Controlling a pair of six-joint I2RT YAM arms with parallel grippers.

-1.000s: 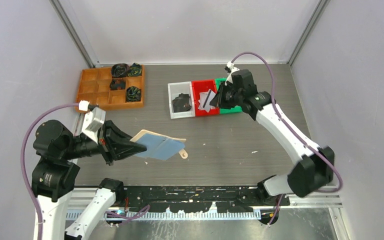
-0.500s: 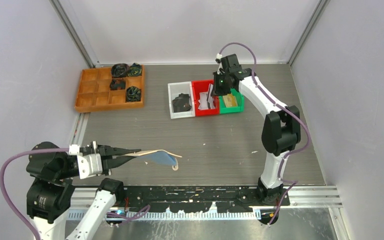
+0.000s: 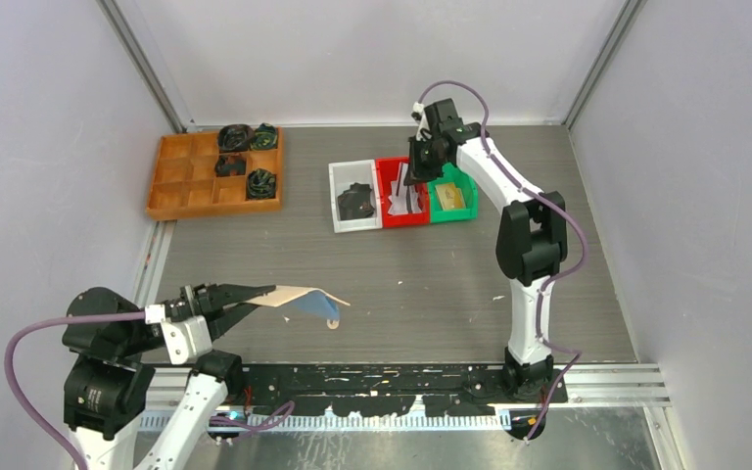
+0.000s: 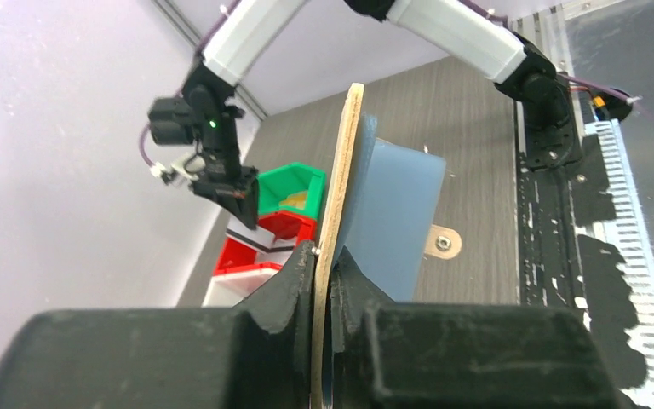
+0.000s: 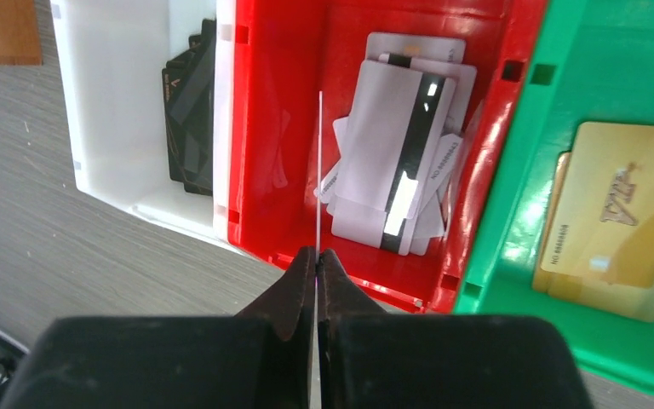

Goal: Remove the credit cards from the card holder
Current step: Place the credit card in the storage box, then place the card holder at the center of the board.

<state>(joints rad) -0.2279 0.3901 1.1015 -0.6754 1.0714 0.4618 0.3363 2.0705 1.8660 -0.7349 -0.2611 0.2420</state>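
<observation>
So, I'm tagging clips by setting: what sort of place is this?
Probably a robotics lab test cell: bare grey walls box in a table, two arms are bolted to a rail at its near edge, plus white, red and green sorting bins.

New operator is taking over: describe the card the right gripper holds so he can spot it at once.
At the far side of the table, find the red bin, middle of three. Above it the right gripper pinches a thin pale card. Unlike the cards lying flat in that bin, it stands on edge, seen as a mere line only from the right wrist camera.
</observation>
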